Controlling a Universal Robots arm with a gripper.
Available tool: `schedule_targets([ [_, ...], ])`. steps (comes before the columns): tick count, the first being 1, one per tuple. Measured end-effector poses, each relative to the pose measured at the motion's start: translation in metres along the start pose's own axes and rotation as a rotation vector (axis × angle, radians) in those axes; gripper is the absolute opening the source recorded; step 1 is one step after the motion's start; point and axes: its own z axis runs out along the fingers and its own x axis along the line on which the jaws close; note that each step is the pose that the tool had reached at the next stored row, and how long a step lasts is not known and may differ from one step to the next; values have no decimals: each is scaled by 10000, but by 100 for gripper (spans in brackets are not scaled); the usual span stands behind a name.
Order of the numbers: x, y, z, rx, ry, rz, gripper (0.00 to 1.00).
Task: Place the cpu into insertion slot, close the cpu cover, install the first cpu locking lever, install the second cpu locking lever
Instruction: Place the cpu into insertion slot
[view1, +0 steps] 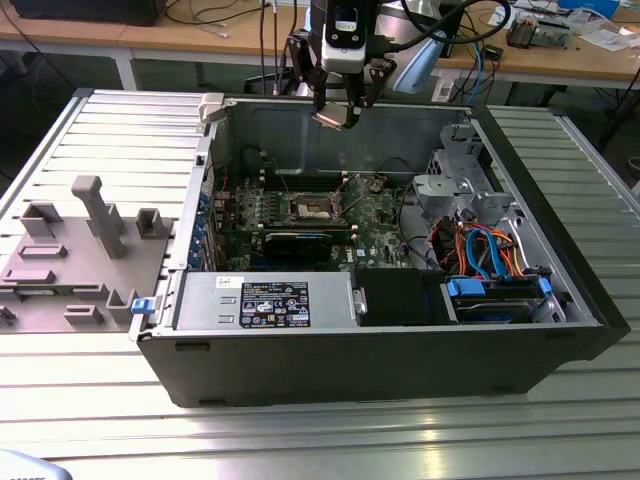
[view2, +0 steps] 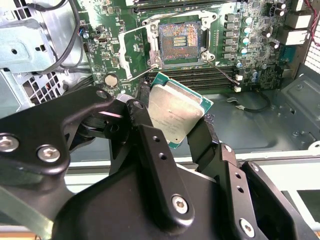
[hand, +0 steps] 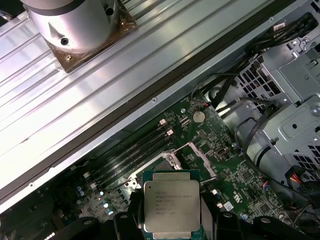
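— What carries everything here?
— A silver metal tabletop (view1: 320, 440), ribbed in long parallel slats.
— And what lies directly on it?
— In the middle, a dark computer case (view1: 400, 365) on its side, with its open side up. Just beside it, at the exterior view's left, is a flat grey fixture plate (view1: 50, 290) with upright blocks and one taller post (view1: 95, 205).
— Anything else?
— A pale rounded thing (view1: 25, 468) at the near corner, exterior view's left. I can't tell what it is.

Faint print on cpu (hand: 171, 205) lid, label (view1: 273, 303) on power supply (view1: 200, 300): neither legible.
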Motion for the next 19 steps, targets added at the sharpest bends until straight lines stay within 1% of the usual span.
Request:
schedule_targets([
  [19, 0, 0, 0, -2, -9, 100, 55],
])
